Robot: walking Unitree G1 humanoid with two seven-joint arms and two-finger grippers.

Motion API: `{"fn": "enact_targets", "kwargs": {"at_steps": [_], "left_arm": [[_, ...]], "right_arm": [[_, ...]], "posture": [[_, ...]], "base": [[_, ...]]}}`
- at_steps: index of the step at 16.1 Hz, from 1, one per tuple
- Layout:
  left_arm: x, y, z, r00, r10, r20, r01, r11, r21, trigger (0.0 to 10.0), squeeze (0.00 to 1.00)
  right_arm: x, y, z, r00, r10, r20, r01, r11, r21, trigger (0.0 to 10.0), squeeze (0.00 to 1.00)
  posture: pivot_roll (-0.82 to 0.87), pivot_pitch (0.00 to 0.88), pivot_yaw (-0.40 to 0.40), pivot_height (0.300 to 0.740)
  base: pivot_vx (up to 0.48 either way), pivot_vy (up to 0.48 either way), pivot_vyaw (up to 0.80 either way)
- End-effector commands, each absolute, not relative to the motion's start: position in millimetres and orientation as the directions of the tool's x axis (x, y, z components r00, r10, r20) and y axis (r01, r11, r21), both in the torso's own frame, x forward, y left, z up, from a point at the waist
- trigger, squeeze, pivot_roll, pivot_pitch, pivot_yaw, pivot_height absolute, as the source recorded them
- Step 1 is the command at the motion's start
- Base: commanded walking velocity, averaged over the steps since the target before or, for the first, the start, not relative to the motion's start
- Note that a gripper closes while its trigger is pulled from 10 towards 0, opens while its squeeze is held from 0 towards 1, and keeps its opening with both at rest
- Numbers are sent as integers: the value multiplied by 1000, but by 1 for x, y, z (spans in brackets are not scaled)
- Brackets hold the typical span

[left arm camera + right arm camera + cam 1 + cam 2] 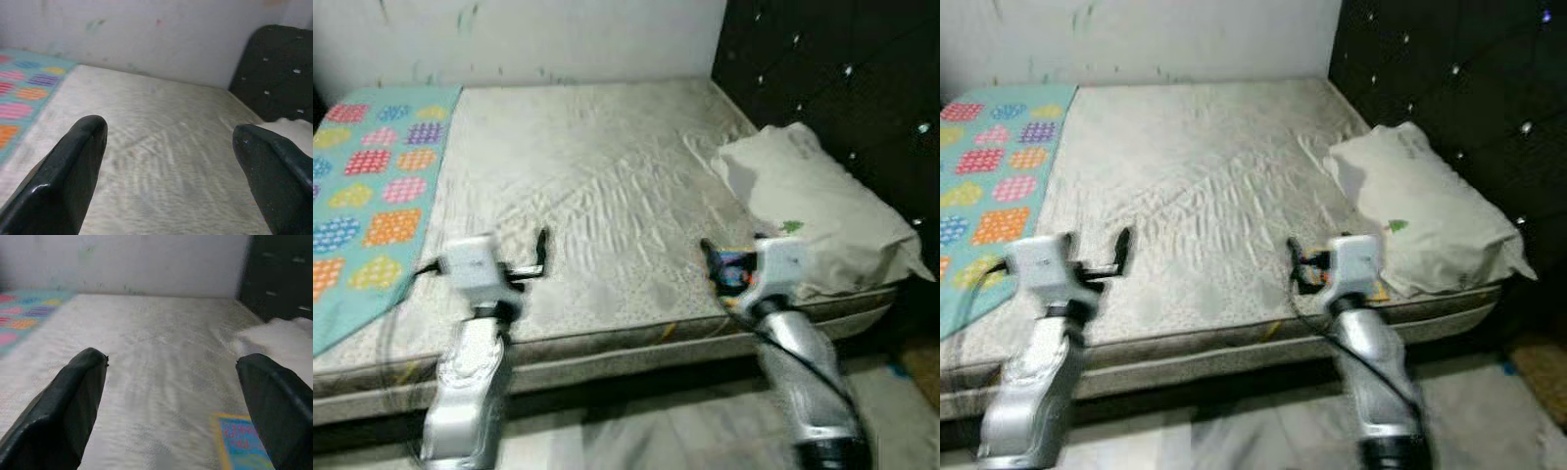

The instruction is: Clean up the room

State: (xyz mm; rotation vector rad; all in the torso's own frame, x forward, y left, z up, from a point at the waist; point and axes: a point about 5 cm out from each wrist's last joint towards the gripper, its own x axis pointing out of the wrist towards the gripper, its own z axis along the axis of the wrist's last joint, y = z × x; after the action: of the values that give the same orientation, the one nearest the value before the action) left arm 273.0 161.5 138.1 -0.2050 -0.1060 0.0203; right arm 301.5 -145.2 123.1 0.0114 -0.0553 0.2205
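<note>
Colourful blanket (372, 186) on the bed's (597, 176) left side. Left end effector (168, 161) wide, empty. Right end effector (171, 401) wide, well above small bright book (242, 443) beside pillow (813, 211). Best lowered slowly, pinching the book's edge.

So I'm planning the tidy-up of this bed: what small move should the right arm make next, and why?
Probably ease the right claw down and slightly right onto the colourful booklet. It lies loose on the mattress beside the pillow, well below and ahead of the open claw, which holds nothing.
</note>
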Motion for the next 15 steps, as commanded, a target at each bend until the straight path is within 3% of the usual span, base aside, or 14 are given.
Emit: {"fn": "enact_targets", "kwargs": {"at_steps": [1, 4, 15], "left_arm": [[272, 157, 143, 991, 9, 132, 21, 975, -222, 10000, 0], [272, 156, 145, 990, -5, 144, 39, 971, -234, 10000, 0], [273, 155, 145, 989, -22, 145, 57, 970, -238, 10000, 0]], "right_arm": [[303, -150, 127, 975, 213, 67, -213, 977, -11, 10000, 0], [303, -151, 127, 975, 213, 66, -213, 977, -14, 10000, 0], [304, -151, 127, 976, 206, 70, -206, 979, -14, 10000, 0]], "posture": [[-156, 72, 9, 740], [-157, 73, 9, 740], [-158, 73, 14, 740]], "base": [[0, 0, 0], [97, 0, 0], [383, 0, 0]]}}
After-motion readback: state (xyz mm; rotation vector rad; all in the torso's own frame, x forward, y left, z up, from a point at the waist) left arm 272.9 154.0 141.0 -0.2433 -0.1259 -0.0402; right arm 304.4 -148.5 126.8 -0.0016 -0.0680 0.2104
